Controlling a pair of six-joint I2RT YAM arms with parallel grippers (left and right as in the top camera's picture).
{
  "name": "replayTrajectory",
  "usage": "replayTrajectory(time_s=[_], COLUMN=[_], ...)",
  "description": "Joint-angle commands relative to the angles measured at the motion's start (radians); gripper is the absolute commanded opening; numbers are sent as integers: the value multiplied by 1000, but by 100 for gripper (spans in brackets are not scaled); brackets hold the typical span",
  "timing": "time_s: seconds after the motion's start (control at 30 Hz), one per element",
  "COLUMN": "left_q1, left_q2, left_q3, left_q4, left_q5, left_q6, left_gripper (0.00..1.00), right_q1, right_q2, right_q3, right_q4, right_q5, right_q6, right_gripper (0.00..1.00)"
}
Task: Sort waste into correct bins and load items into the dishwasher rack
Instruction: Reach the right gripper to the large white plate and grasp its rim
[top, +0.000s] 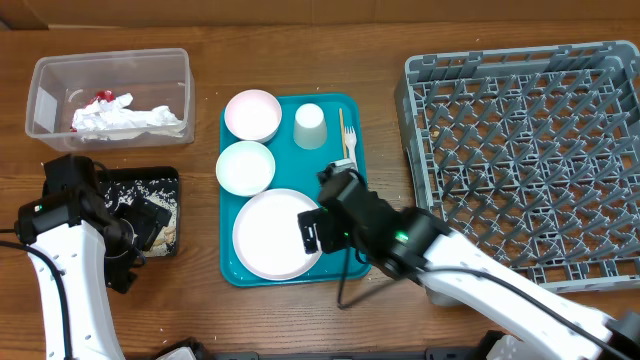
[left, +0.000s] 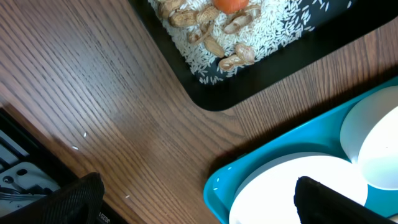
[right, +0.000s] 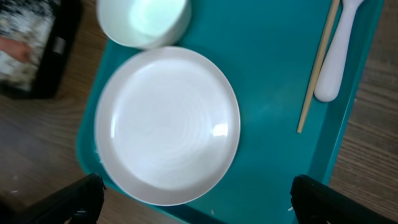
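Plate first: the large flat plate (right: 166, 124) lies directly below the right tool (right: 196, 198), whose jaws stand spread as wide as they go with nothing between them. Judging from that stance, the tool is lining up on the rim. A plate lying flat on the teal tray (right: 273, 93) offers no other edge to pinch, so the near lip is the likely target. Just ahead of the tool, touching or nearly touching the plate's far rim, sits a small bowl (right: 144, 18). Ahead and to its right lie a chopstick (right: 317, 68) and a white fork (right: 339, 56). Farther out on the tray are a second bowl (top: 252, 114) and a cup (top: 309, 126). The dishwasher rack (top: 415, 120) stands well off to the tool's right, and no dish stands in it.

The left tool (left: 193, 205) hangs equally wide open and empty over the worktop (left: 93, 93). The black tray (left: 205, 99) lies just ahead of it, holding rice (left: 261, 37), peanut shells (left: 211, 43) and the carrot (left: 230, 5). Beyond that, the clear tub (top: 40, 100) holds the napkins (top: 130, 120) and the red wrapper (top: 102, 97). The waste appears sorted, so loading looks like the step in hand.
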Motion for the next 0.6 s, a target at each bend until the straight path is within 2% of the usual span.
replayTrajectory(time_s=[0.0,0.27,0.43,0.57], left_q1=[4,4,4,0], left_q2=[2,2,2,2], left_q3=[-4,-4,-4,-4], left_q4=[-2,-2,-2,-2], left_q5=[0,0,0,0], left_q6=[13,13,13,13], left_gripper=[100,100,100,100], right_q1=[4,3,3,1], right_q2=[91,160,286,342], right_q3=[39,31,31,31], right_q4=[5,85,117,133], right_q5=[20,9,17,48], right_q6=[19,24,133,135], right_gripper=[100,100,100,100])
